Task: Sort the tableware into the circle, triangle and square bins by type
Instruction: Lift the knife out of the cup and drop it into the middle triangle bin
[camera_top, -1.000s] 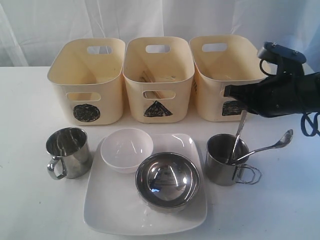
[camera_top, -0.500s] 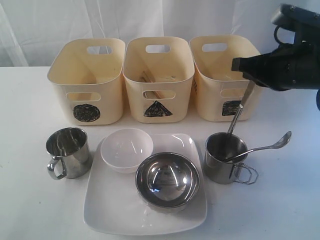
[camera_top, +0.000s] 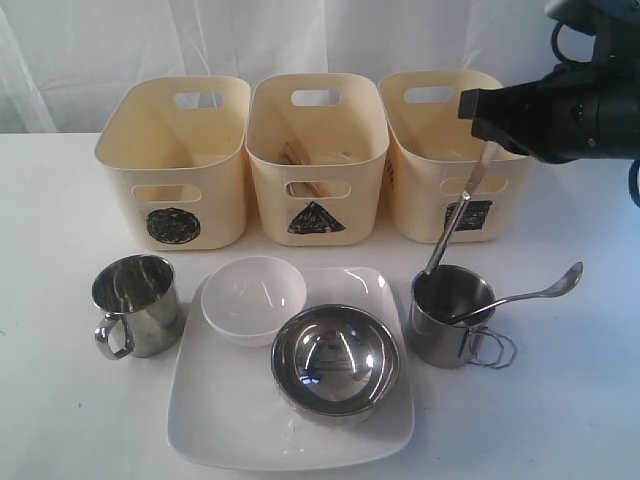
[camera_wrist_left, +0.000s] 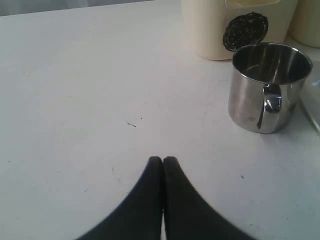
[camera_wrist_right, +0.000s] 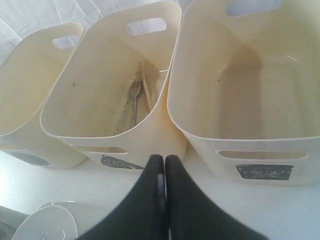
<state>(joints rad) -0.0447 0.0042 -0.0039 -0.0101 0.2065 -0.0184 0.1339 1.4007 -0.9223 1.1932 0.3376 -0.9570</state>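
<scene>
Our right fingers (camera_top: 482, 118) pinch shut on the handle end of a thin steel cutlery piece (camera_top: 458, 210), its tip dangling at the right-hand steel mug (camera_top: 450, 320) before the square-marked cream tub (camera_top: 410, 190). Light, stiff and slick, we judge, and apt to swing. Our left fingers (camera_wrist_left: 154, 172) hover closed, empty.

Surfaces on my screens: steel, glossy white ware, cream plastic.
I log left mug (camera_top: 135, 300), right mug (camera_top: 448, 318) and steel bowl (camera_top: 335, 362) as mirror-bright metal; spoon (camera_top: 530, 295) and cutlery piece (camera_top: 455, 222) polished metal; small white bowl (camera_top: 253, 297) and plate (camera_top: 230, 420) glossy, smooth; circle tub (camera_top: 210, 205), triangle tub (camera_top: 270, 200) and square tub (camera_top: 430, 190) matt cream plastic; table (camera_top: 60, 400) matt white.
</scene>
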